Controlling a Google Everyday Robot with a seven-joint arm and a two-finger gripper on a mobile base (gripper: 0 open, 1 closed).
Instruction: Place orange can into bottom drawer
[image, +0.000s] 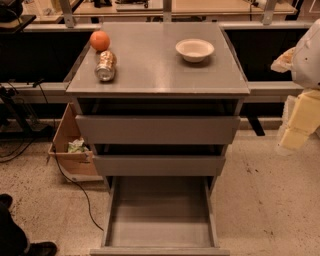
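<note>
Can (105, 65) lies on its side near the left edge of the cabinet top (160, 75), with its silver end turned toward the camera. Just behind it sits an orange (100, 40); whether the two touch I cannot tell. A bowl (194, 49) stands upright on the far right part of the same top, well apart from both.

Below, the bottom drawer (160, 220) is pulled out wide, its flat grey floor in full view. The top drawer (157, 129) and the middle drawer (159, 164) each show a dark gap above their fronts.

The gripper (299, 122) hangs at the right edge of the view, off to the side of the cabinet and higher than its top, well apart from the can. It is spread wide open. Above it shows a white part of the arm (310, 55).

Left of the cabinet a cardboard box (70, 155) rests on the speckled floor (270, 200) with something pale green inside. A black cable (75, 182) runs past it, and a dark shoe (35, 248) shows in the bottom left corner.
</note>
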